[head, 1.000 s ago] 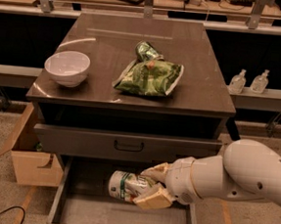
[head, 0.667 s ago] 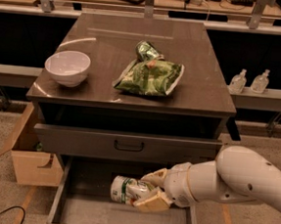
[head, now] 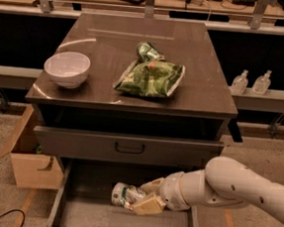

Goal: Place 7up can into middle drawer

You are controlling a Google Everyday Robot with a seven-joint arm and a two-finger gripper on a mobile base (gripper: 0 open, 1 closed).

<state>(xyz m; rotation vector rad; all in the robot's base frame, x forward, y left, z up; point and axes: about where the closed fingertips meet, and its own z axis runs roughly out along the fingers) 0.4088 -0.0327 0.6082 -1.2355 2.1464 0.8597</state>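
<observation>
Since the earlier frames, the arm has sunk lower and the can sits slightly deeper in the drawer.

Camera view: the gripper is inside the open drawer, below the closed drawer front. Its two fingers are opening around the 7up can, one above and one below. The can lies on its side, with its long axis roughly left to right, and projects leftward from the fingers. It hangs over the drawer's bare floor; whether it touches the floor cannot be told. The arm enters from the right, forearm nearly level, wrist pointing left. Release is under way. The white bowl and the chip bag rest on the cabinet top.
</observation>
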